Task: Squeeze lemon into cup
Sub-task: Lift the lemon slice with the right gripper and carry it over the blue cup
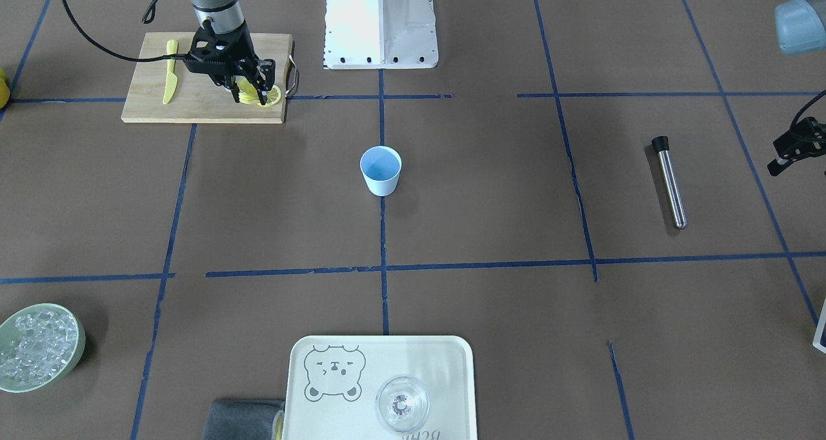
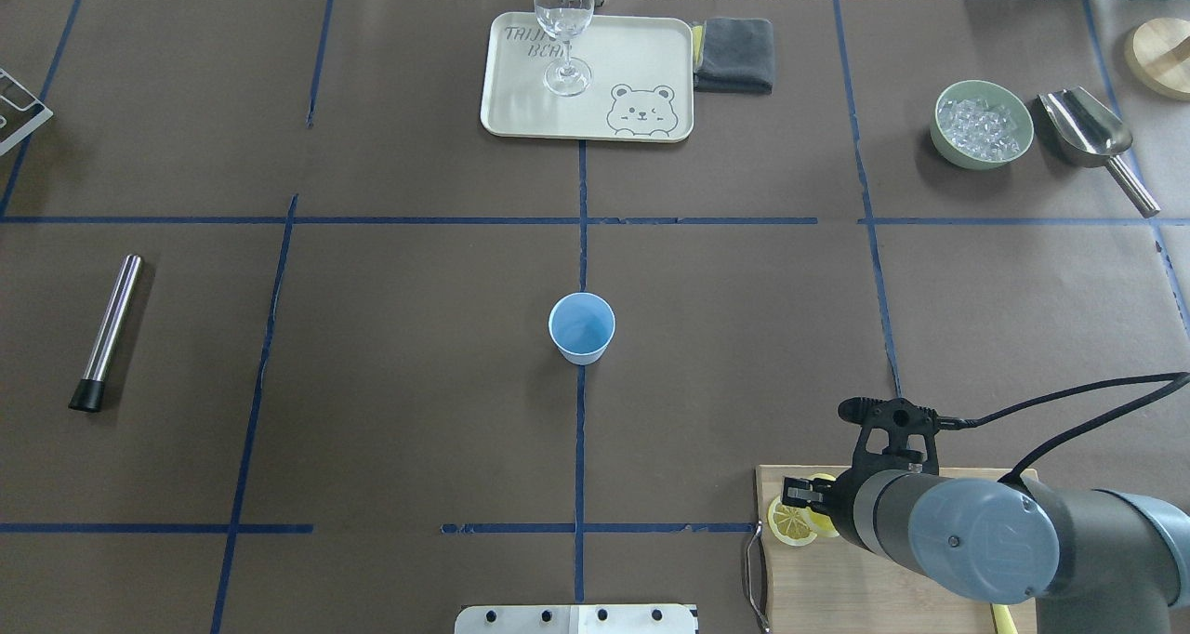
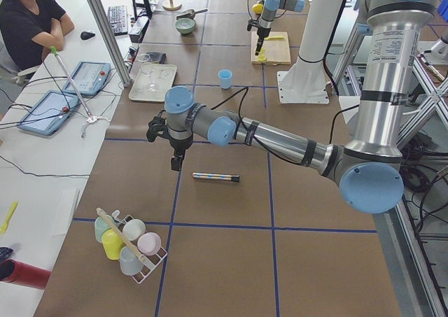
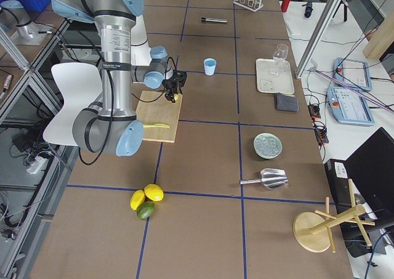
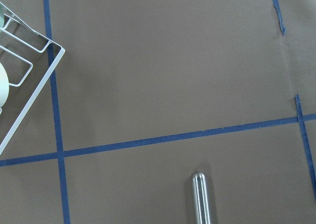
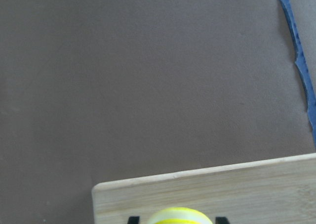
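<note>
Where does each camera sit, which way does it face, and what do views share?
Front-facing: across the table, facing the robot's base; right end effector at the lemon on the board.
Overhead: behind the robot, looking forward; right arm enters lower right.
Exterior left: table's left end; left arm near.
Exterior right: table's right end; right arm near.
Left wrist: looks down at a metal tube; no body shows.
Right wrist: looks down; fingertips flank the lemon.
Shared: the cup, in all four exterior views.
</note>
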Controlling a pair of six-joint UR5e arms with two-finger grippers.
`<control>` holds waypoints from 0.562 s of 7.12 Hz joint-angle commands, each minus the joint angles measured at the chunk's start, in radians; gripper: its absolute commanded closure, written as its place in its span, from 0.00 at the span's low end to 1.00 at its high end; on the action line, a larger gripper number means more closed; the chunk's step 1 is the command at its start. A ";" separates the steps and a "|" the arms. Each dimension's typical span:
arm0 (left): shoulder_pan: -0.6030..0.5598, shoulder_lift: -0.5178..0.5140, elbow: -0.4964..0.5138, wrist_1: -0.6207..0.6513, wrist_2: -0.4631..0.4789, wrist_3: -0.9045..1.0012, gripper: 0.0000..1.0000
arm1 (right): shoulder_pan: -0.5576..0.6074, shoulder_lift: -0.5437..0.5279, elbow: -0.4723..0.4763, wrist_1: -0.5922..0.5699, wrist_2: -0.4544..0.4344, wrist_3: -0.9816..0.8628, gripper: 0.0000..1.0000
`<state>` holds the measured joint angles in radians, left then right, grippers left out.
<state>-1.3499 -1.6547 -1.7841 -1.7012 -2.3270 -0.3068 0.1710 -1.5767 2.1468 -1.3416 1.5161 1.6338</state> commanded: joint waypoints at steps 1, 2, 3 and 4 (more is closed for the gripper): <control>0.000 -0.001 -0.001 0.000 0.000 -0.008 0.00 | 0.016 -0.008 0.028 -0.005 0.012 0.000 0.42; 0.000 -0.001 -0.001 0.000 0.000 -0.008 0.00 | 0.019 -0.008 0.057 -0.033 0.012 0.000 0.42; 0.000 0.001 -0.001 0.000 0.000 -0.008 0.00 | 0.025 0.001 0.111 -0.104 0.018 0.000 0.42; 0.000 0.000 -0.001 0.000 0.000 -0.008 0.00 | 0.042 0.007 0.187 -0.196 0.044 0.000 0.42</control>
<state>-1.3499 -1.6546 -1.7855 -1.7012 -2.3271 -0.3143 0.1978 -1.5766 2.2549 -1.4420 1.5379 1.6337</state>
